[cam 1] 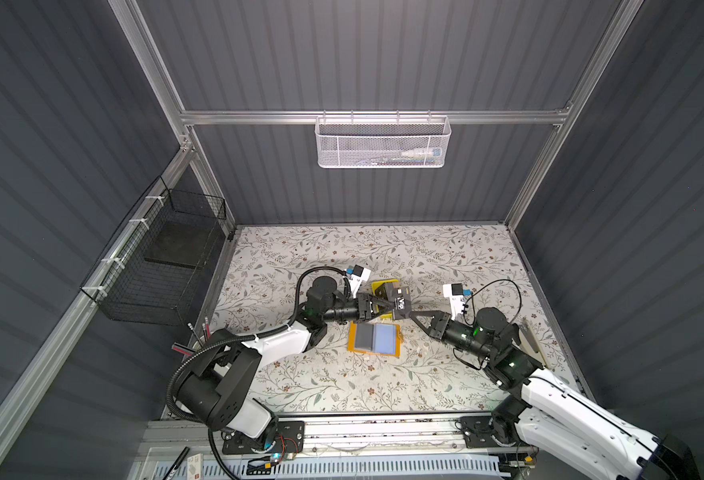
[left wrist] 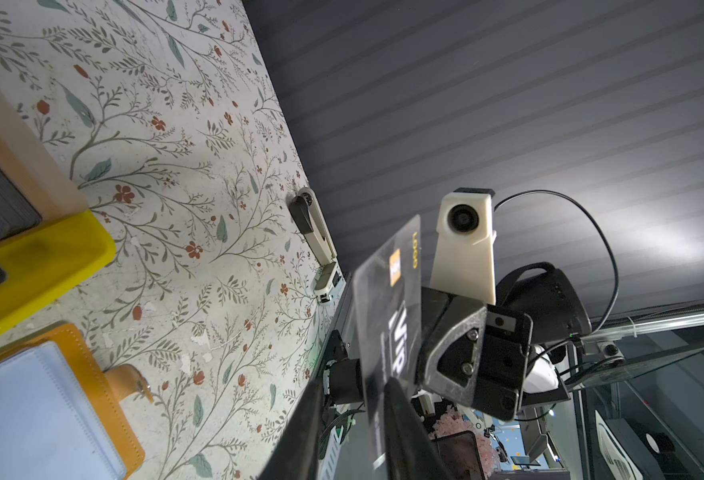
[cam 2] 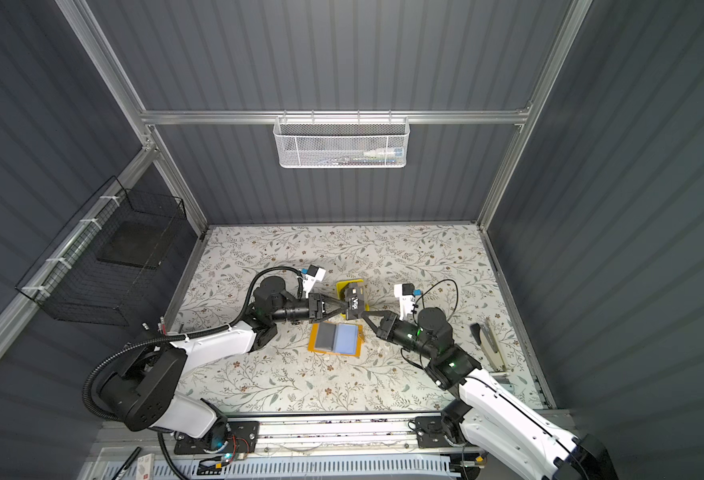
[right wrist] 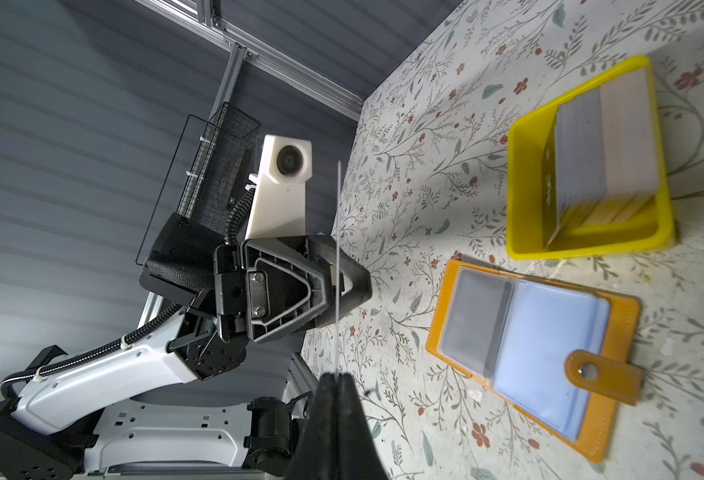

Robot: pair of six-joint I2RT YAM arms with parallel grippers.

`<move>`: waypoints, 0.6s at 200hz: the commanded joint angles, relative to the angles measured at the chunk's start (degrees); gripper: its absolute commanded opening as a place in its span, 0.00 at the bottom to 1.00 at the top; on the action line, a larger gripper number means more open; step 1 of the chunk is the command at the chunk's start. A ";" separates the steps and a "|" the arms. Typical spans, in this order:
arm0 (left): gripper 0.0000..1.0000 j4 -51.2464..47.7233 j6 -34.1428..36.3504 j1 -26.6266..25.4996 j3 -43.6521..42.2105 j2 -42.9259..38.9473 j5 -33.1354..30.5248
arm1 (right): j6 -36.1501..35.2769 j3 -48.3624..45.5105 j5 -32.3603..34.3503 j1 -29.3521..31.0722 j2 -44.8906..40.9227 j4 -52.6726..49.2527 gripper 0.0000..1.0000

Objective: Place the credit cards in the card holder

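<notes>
One black credit card with "VIP" lettering (cam 1: 401, 305) (cam 2: 354, 305) (left wrist: 387, 332) hangs in the air between both grippers, seen edge-on in the right wrist view (right wrist: 337, 232). My right gripper (cam 1: 411, 313) (cam 2: 364, 316) (right wrist: 336, 376) is shut on its near corner. My left gripper (cam 1: 387, 306) (cam 2: 342, 306) (left wrist: 354, 390) straddles the opposite edge, open, with a gap on one side. The mustard card holder (cam 1: 352, 338) (cam 2: 312, 338) (left wrist: 92, 374) (right wrist: 445, 299) lies open on the table just below, bluish sleeves up. More credit cards (right wrist: 603, 145) stand stacked in a yellow tray (cam 1: 379, 286) (right wrist: 524, 187).
A stapler-like tool (cam 1: 531, 338) (cam 2: 487, 338) (left wrist: 312, 224) lies at the table's right edge. A white mesh basket (cam 1: 383, 141) hangs on the back wall and a black wire basket (cam 1: 167, 257) on the left wall. The floral tabletop (cam 1: 342, 382) spreads in front.
</notes>
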 commanded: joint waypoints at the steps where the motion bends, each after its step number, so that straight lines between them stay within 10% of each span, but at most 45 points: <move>1: 0.24 4.62 -2.46 0.31 -0.57 0.77 1.58 | 0.95 -0.44 -1.69 0.10 0.90 3.46 0.02; 70: 0.08 -2.85 1.65 0.33 -0.31 -1.18 -0.60 | -0.23 1.04 0.14 2.32 5.12 -0.45 0.12; 120: 0.00 -21.52 11.39 3.88 -0.07 -5.31 -6.00 | -5.36 8.08 16.37 9.37 9.67 -22.11 0.29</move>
